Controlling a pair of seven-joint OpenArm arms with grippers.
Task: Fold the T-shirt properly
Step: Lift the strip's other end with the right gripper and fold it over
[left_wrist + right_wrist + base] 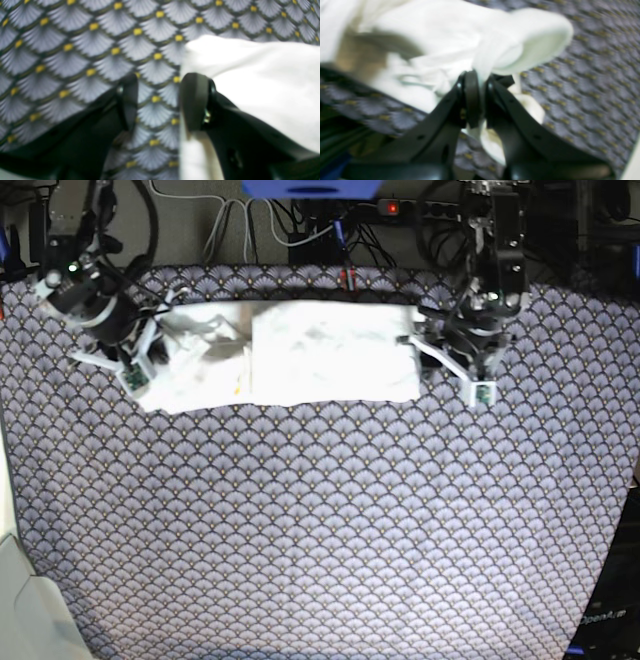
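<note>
The white T-shirt (330, 350) lies as a long band across the far side of the table, plain side up and bunched at its left end. My right gripper (481, 100) is at that bunched end (175, 355), shut on a fold of the white fabric (450, 45), which lifts off the cloth. My left gripper (161, 102) stands open at the shirt's other end (412, 360). Only patterned tablecloth shows between its fingers. One of those fingers (195, 100) is above the edge of the shirt (262, 82).
A grey tablecloth (320, 530) with a fan pattern and yellow dots covers the whole table. Cables and a power strip (400, 208) run behind the far edge. A white surface (25, 600) sits off the front left corner.
</note>
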